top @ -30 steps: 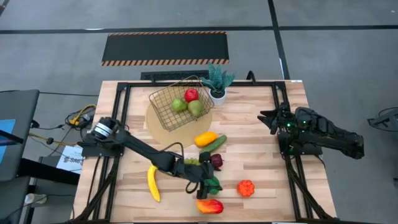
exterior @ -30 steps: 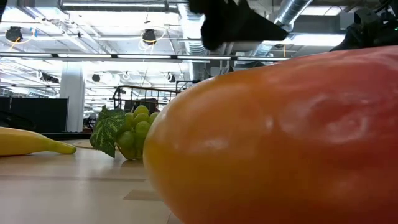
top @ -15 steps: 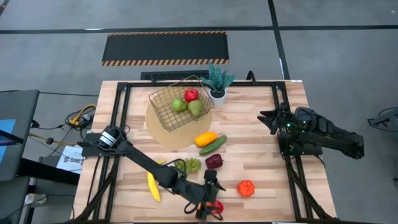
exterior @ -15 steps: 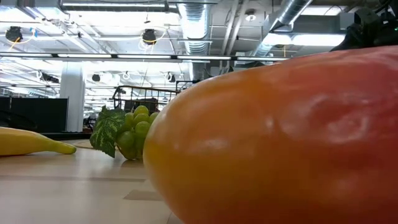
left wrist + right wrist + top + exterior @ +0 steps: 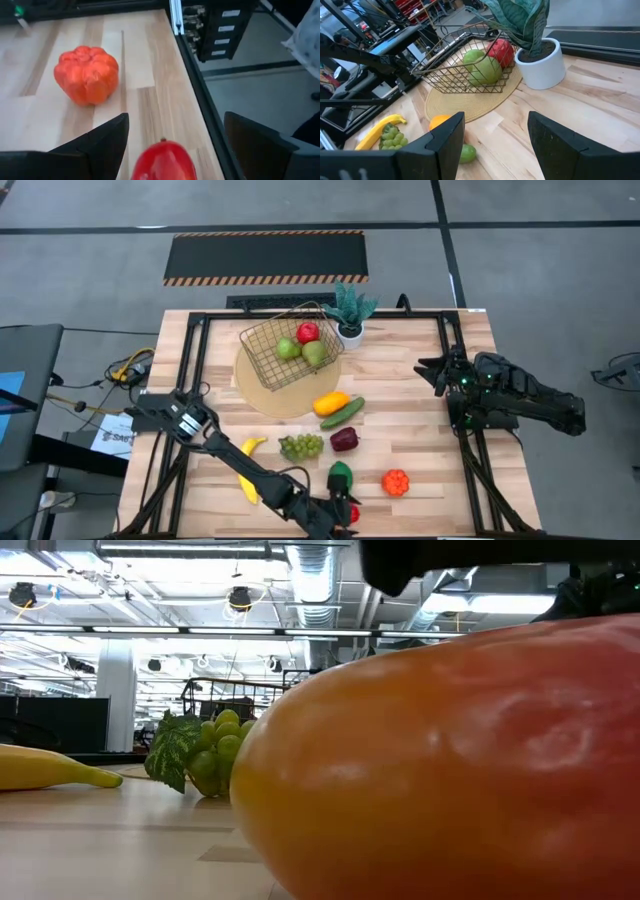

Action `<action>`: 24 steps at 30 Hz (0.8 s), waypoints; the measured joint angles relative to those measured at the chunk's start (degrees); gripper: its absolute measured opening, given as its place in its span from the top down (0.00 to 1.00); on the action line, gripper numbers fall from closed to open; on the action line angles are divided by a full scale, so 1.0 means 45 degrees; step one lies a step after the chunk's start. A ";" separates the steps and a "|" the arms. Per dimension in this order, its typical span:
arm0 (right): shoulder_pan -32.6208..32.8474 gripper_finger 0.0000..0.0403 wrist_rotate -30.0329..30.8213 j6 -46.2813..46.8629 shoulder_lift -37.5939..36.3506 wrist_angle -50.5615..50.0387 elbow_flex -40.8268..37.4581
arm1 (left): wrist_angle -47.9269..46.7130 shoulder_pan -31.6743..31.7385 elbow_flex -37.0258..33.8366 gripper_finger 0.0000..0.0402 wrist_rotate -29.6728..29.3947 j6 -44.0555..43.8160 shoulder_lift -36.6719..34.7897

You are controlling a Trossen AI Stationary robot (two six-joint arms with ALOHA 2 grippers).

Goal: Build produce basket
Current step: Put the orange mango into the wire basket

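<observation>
Basket (image 5: pixel 285 345): one unit, on the round tan mat (image 5: pixel 268 392) at the far side of the surface (image 5: pixel 430 430), beside one potted plant (image 5: pixel 350 315). Contents: three pieces, namely two green pears (image 5: pixel 313 353) and one red apple (image 5: pixel 308 332).

Produce loose on the surface, one of each:
- banana (image 5: pixel 245 470)
- green grapes (image 5: pixel 301 446)
- yellow-orange piece (image 5: pixel 331 402)
- cucumber (image 5: pixel 343 412)
- purple piece (image 5: pixel 344 440)
- green piece (image 5: pixel 340 476)
- orange pumpkin-shaped piece (image 5: pixel 396 482)
- mango (image 5: pixel 164 161) at the near edge

Left hand (image 5: pixel 170 142): positioned over the mango at the near edge, fingers spread wide to either side of it, gripping nothing.

Right hand (image 5: pixel 495 135): waiting at the right side of the surface, fingers apart, empty.
</observation>
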 joint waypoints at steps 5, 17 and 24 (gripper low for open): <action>0.0000 0.40 0.0000 -0.0005 0.0000 -0.0006 0.0000 | -0.0687 -0.0076 0.0006 0.22 -0.0035 -0.1244 0.0255; 0.0000 0.40 0.0000 -0.0005 0.0000 0.0002 0.0000 | -0.2718 -0.0331 0.0001 0.22 0.0194 -0.2570 0.0383; 0.0000 0.40 0.0005 0.0000 0.0000 0.0008 0.0000 | -0.2976 -0.0315 0.0025 0.28 0.0887 -0.3488 0.0731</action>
